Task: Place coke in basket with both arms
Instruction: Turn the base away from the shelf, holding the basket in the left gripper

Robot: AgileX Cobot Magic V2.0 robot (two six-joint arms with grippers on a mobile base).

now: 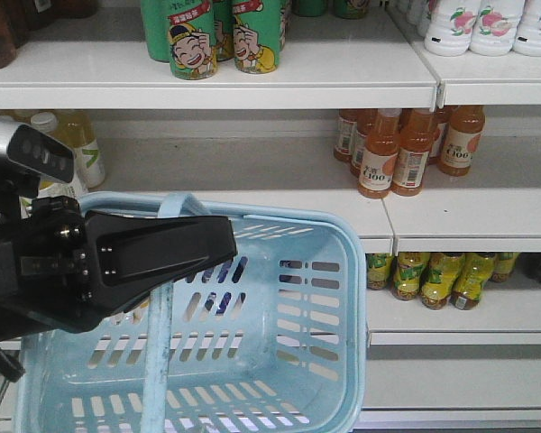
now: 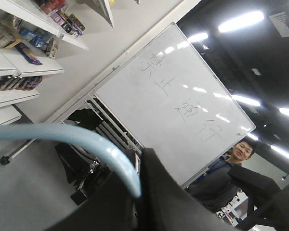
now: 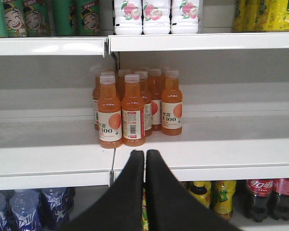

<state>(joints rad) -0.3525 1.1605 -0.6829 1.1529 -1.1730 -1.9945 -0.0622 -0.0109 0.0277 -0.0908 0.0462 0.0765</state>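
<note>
**A:** What takes up most of the scene?

**B:** White metal store shelving (image 1: pixel 252 88) in several tiers. In the left wrist view a big white board with handwritten characters (image 2: pixel 173 101) leans by a wall.

**A:** And the basket?

**B:** The light blue slotted plastic shopping basket (image 1: pixel 343 233) sits low in the front view, before the shelves. Nothing shows inside it.

**A:** The arms?

**B:** The black wedge-shaped left gripper (image 1: pixel 225 245) lies across the basket's near side, below a silver-grey camera block (image 1: pixel 27 149). It is clamped on the hinged blue handle (image 2: pixel 86 137); the wrist view shows that bar running in between its dark fingers.

**A:** The other one?

**B:** The black right gripper (image 3: pixel 145 155) has its two fingers pressed together, with nothing between them. It points at a cluster of orange juice bottles with white labels (image 3: pixel 135 113) on the middle shelf.

**A:** Smaller stock?

**B:** Green cartoon-face cans (image 1: pixel 216 36) are on top, and dark cola bottles with red labels (image 3: pixel 260 197) stand on the shelf below the juice.

**A:** And the slim red coke can?

**B:** It shows in none of the views.
</note>
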